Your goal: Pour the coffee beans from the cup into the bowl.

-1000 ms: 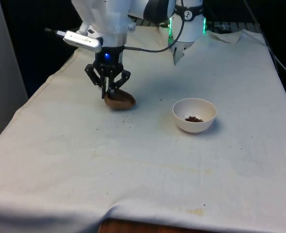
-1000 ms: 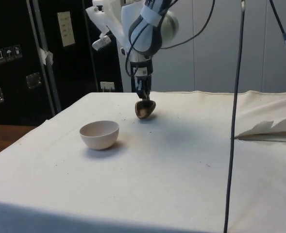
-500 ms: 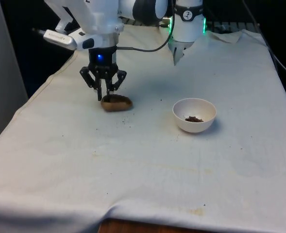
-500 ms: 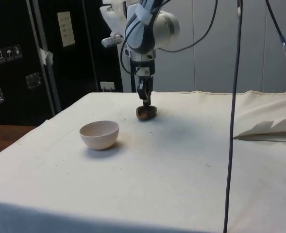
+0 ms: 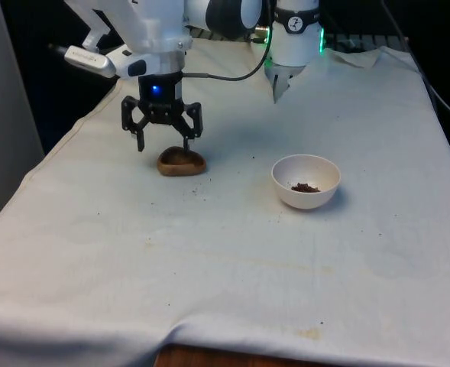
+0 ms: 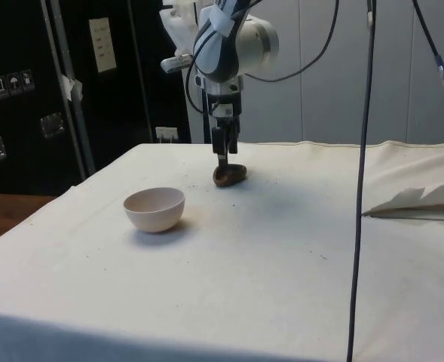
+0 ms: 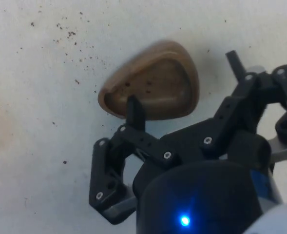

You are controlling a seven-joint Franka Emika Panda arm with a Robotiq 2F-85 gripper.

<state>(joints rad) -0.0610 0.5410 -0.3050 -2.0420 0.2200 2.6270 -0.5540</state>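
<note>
A brown wooden cup (image 5: 182,161) stands on the white cloth, mouth up, with a few dark specks inside (image 7: 153,83). My gripper (image 5: 163,144) hovers just above it, open and holding nothing. One fingertip (image 7: 135,108) hangs over the cup's hollow. The other fingertip (image 7: 234,59) is outside the cup, towards the front view's left. In the side view the gripper (image 6: 222,155) is right over the cup (image 6: 230,175). A white bowl (image 5: 316,170) with a small heap of coffee beans (image 5: 305,187) sits to the front view's right, and appears in the side view as well (image 6: 154,209).
Dark crumbs (image 5: 196,191) dot the cloth near the cup. A folded cloth (image 6: 417,202) lies at the side view's right, and a black cable (image 6: 363,181) hangs in front of that camera. The table's near edge (image 5: 209,353) drops off at the front.
The gripper set the cup down on the cloth, then opened and let go of it.
</note>
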